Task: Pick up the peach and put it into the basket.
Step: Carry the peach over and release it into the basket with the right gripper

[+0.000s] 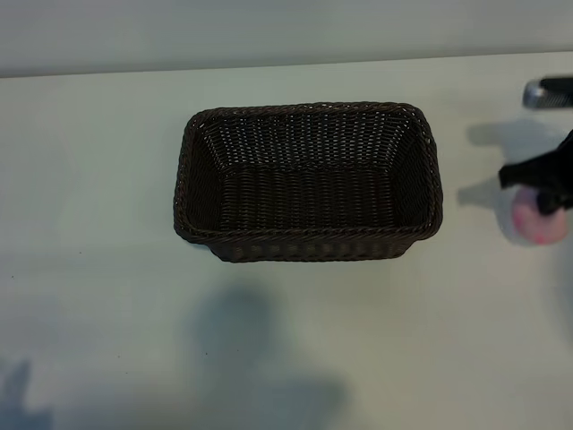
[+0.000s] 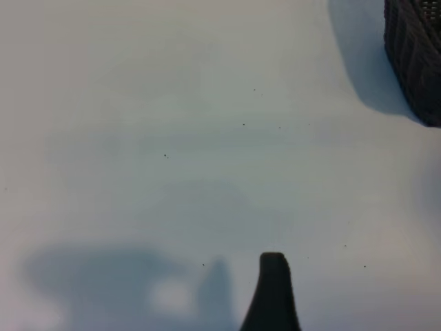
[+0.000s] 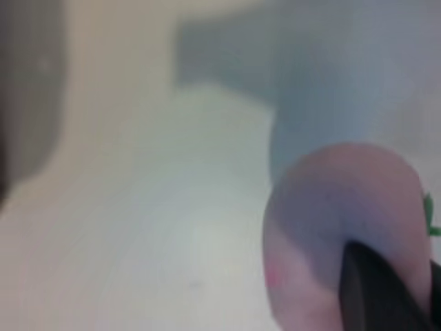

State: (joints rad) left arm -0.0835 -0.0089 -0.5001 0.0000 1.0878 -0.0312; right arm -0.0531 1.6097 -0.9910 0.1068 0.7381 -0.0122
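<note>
The dark-brown wicker basket point(image 1: 309, 182) stands in the middle of the table with nothing in it. One of its corners point(image 2: 415, 55) shows in the left wrist view. The pale-pink peach point(image 1: 535, 220) is held in my right gripper at the far right, well apart from the basket. My right gripper point(image 1: 544, 190) is right over the peach and covers its top. In the right wrist view the peach point(image 3: 331, 221) fills the near corner, a bit of green at its side, and a dark part of the gripper lies against it. Only one finger point(image 2: 273, 293) of my left gripper shows, above bare table, holding nothing.
The white table point(image 1: 107, 269) runs wide on all sides of the basket. Its far edge point(image 1: 269, 67) meets a pale wall. A metal part point(image 1: 546, 92) of the right arm shows at the far right edge. Arm shadows fall on the front of the table.
</note>
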